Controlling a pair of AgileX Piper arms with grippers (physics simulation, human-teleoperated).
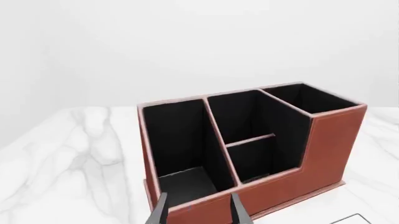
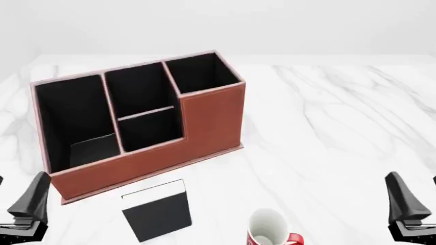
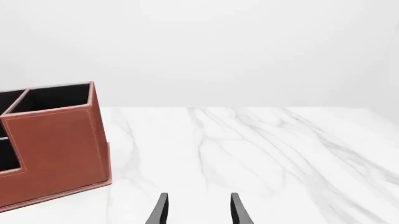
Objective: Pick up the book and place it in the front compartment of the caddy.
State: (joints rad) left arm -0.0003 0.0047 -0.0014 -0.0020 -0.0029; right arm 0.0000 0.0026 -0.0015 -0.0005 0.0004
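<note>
The black book (image 2: pixel 156 210) stands upright on the marble table, its white page strip along the top, just in front of the caddy's low brown wall. The caddy (image 1: pixel 324 149) is a stepped reddish-brown box with black lining. Its front compartment (image 2: pixel 151 131) is the small shallow cell behind the low wall, also seen in the left wrist view (image 1: pixel 252 158). My left gripper (image 2: pixel 27 204) hovers at the near left, open and holding nothing, its fingertips (image 1: pixel 160 210) pointing at the caddy's large cell. My right gripper (image 2: pixel 403 205) is open at the near right, far from the book.
A red-and-white mug (image 2: pixel 269 229) stands to the right of the book near the front edge. The caddy's tall end (image 3: pixel 59 140) shows in the right wrist view, with bare marble table (image 3: pixel 262 149) ahead of the right gripper (image 3: pixel 198 210).
</note>
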